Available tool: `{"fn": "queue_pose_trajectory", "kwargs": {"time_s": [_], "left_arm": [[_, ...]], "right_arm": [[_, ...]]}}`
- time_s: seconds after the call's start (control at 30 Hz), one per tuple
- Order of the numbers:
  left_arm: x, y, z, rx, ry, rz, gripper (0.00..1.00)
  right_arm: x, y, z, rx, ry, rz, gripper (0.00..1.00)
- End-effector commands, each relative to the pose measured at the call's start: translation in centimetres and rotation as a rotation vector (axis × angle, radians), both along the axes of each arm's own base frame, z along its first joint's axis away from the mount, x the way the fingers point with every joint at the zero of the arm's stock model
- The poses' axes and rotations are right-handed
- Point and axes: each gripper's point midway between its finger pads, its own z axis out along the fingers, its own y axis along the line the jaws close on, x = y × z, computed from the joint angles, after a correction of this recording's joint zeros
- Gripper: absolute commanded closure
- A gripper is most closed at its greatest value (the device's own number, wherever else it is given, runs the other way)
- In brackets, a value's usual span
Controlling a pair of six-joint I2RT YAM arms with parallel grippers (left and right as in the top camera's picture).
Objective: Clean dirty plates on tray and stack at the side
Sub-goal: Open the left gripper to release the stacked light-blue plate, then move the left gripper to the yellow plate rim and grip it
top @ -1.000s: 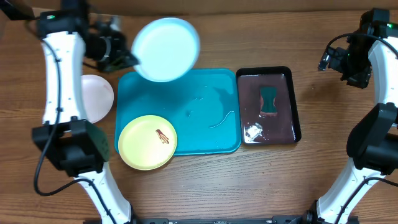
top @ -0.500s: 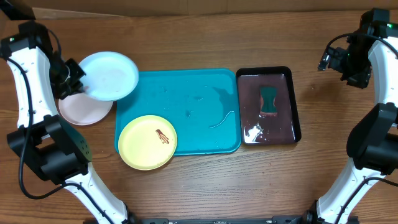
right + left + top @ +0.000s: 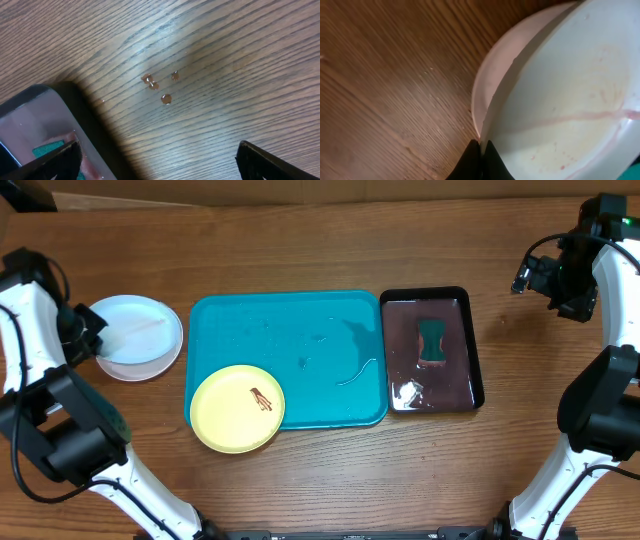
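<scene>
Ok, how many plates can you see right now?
3. Two are stacked left of the tray: a pale top plate on a pinkish-white plate. The yellow-green plate sits at the tray's near-left corner. None seems hidden.

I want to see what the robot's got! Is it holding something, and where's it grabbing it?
The left gripper pinches the mint-cyan plate by its outer rim. The right gripper is open and holds nothing.

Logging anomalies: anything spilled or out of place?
Small brown droplets lie on the wooden table beside the black plastic tray; the round yellow-green plastic plate overhangs the rim of the turquoise plastic tray.
</scene>
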Motion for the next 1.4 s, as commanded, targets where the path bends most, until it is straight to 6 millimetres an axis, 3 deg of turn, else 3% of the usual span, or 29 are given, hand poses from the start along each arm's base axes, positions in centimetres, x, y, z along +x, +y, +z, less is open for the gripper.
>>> {"fn": "queue_pose_trajectory", "kwargs": {"time_s": [0.0, 0.37, 0.73, 0.8, 0.87, 0.9, 0.93, 1.03, 1.13, 1.27, 1.37], "left_arm": [[-0.4, 0.9, 0.1, -0.003, -0.016, 0.043, 0.96], [1.7, -1.3, 0.2, -0.109, -0.109, -0.055, 0.96], [1.1, -0.8, 0.1, -0.079, -0.075, -0.050, 0.92], [1.0, -0.8, 0.1, -0.079, -0.075, -0.050, 0.81], [1.0, -0.8, 0.1, -0.079, -0.075, -0.050, 0.48], [1.0, -0.8, 0.1, -0.079, -0.075, -0.050, 0.37], [1.0, -0.8, 0.1, -0.081, -0.074, -0.050, 0.33], [1.0, -1.8, 0.1, -0.130, -0.082, -0.070, 0.38], [1.6, -4.3, 0.6, -0.257, -0.138, -0.152, 0.43], [1.1, -7.2, 3.0, -0.379, -0.191, -0.214, 0.48], [-0.4, -9.0, 5.4, -0.427, -0.198, -0.246, 0.47]], "right_arm": [[0.4, -0.1, 2.2, -0.010, -0.057, -0.002, 0.00], [0.4, -0.1, 2.2, -0.010, -0.057, -0.002, 0.00], [0.4, -0.1, 2.2, -0.010, -0.057, -0.002, 0.00], [0.4, -0.1, 2.2, -0.010, -0.057, -0.002, 0.00], [0.4, -0.1, 2.2, -0.010, -0.057, -0.002, 0.00], [0.4, -0.1, 2.2, -0.010, -0.057, -0.002, 0.00], [0.4, -0.1, 2.2, -0.010, -0.057, -0.002, 0.00], [0.4, -0.1, 2.2, -0.010, -0.057, -0.002, 0.00], [0.4, -0.1, 2.2, -0.010, -0.057, -0.002, 0.00], [0.4, -0.1, 2.2, -0.010, -0.057, -0.002, 0.00], [0.4, -0.1, 2.2, -0.010, -0.057, -0.002, 0.00]]}}
